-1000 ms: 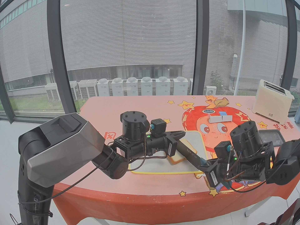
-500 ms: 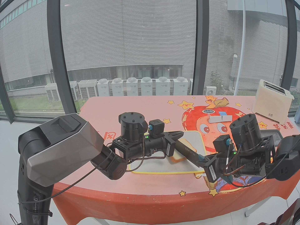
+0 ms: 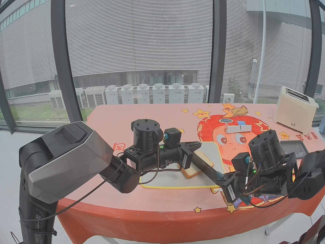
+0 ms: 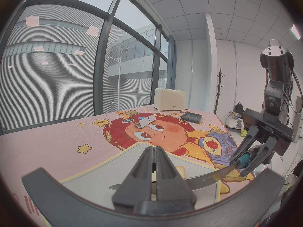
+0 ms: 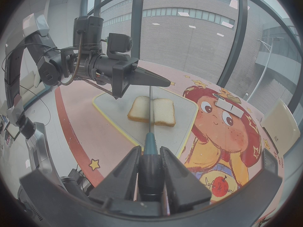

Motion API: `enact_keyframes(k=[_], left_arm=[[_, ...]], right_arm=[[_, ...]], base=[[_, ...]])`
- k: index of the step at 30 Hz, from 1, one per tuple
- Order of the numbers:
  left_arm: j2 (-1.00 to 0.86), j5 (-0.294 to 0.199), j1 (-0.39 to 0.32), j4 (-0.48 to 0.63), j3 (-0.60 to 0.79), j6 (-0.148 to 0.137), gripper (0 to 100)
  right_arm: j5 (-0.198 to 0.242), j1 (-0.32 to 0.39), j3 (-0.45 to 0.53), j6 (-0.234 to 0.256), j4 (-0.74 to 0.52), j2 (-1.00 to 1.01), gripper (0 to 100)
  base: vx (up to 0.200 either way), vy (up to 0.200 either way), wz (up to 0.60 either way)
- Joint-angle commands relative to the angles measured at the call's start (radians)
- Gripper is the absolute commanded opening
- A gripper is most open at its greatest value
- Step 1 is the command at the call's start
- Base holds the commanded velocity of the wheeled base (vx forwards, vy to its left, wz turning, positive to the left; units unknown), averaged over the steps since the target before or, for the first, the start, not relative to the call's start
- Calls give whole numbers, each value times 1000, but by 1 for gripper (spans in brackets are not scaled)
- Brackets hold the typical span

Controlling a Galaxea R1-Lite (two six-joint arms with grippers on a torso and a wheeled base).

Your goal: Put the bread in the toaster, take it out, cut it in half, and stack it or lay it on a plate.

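Observation:
A slice of bread [image 3: 190, 171] [image 5: 164, 111] lies on the white, yellow-rimmed cutting board [image 3: 166, 181] [image 5: 113, 107]. My right gripper [image 3: 224, 181] [image 5: 151, 152] is shut on the teal handle of a knife [image 3: 207, 168] [image 5: 150, 142]. The blade stands edge-down across the middle of the slice. My left gripper [image 3: 196, 145] [image 4: 154, 156] [image 5: 164, 81] is shut on nothing and hovers just over the far side of the bread. In the left wrist view the knife [image 4: 208, 177] passes under the left fingers, and a bit of bread [image 4: 181, 171] shows beside them.
A cream toaster [image 3: 294, 110] [image 4: 169, 100] stands at the table's far right corner. A dark tray [image 3: 294, 148] [image 4: 191, 117] lies in front of it. Small white blocks [image 3: 239, 128] sit mid-table beyond the board. The table's front edge is close below the right gripper.
The right arm lifted and drew slightly toward the board half a second ago, then came back down to about where it was, knife still in the bread. The left arm barely shifted.

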State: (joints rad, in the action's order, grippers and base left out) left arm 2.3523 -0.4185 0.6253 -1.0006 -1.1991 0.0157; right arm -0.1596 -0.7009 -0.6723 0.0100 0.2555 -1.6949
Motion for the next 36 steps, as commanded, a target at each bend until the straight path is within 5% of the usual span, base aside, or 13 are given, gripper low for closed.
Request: enact_keyframes(k=[1,36], left_arm=[[-7,0,-3,-13,3,1,0],[47,0,7,-23,24,-5,0]], right_arm=[[0,0,-9,1,1,1,0],[2,14,5,8,-4,0,0]], base=[[0,0,0],[0,0,0]])
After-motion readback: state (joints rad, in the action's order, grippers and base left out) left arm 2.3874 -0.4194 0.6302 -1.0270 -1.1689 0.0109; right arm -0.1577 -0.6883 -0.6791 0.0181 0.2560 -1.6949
